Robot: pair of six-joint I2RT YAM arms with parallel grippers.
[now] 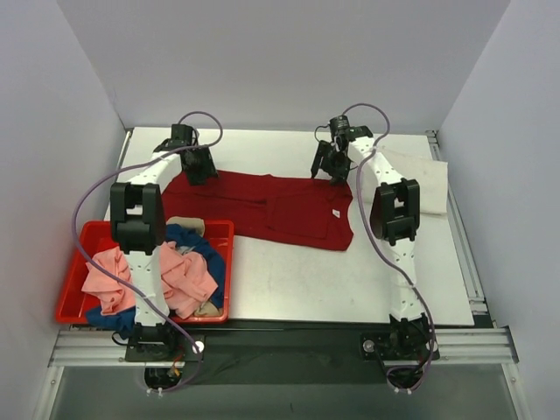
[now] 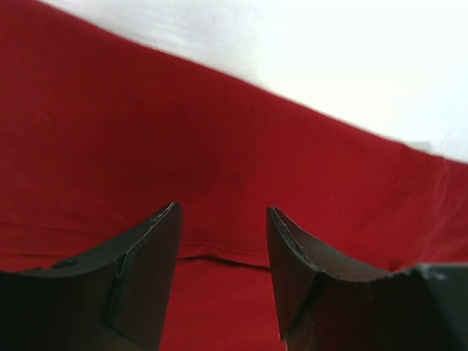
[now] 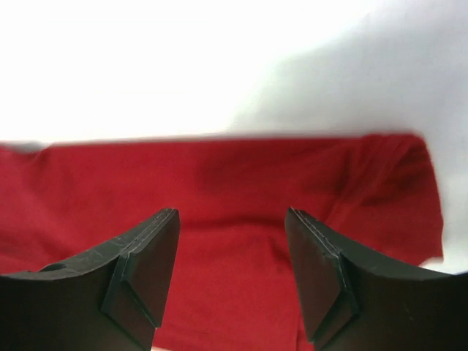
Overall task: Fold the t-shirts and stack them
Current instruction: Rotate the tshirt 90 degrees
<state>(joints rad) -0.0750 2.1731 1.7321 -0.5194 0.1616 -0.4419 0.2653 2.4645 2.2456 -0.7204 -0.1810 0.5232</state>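
Dark red t-shirt (image 1: 271, 206) lies spread across the middle of the table (image 1: 350, 280), with its white tag (image 1: 335, 213) near the middle of the right end. Left gripper (image 2: 223, 241) is low over the far edge at upper left, jaws apart, nothing between them. Right gripper (image 3: 232, 248) mirrors it at upper right, also parted and empty. Best play, I'd say: pinch that far hem level on both sides and fold evenly toward the frame's bottom. The red bin (image 1: 72, 284) at lower left, heaped with a pink t-shirt (image 1: 188, 276) and a blue t-shirt (image 1: 210, 254), crowds the left arm. A white t-shirt (image 1: 429, 179) sits at the right edge.
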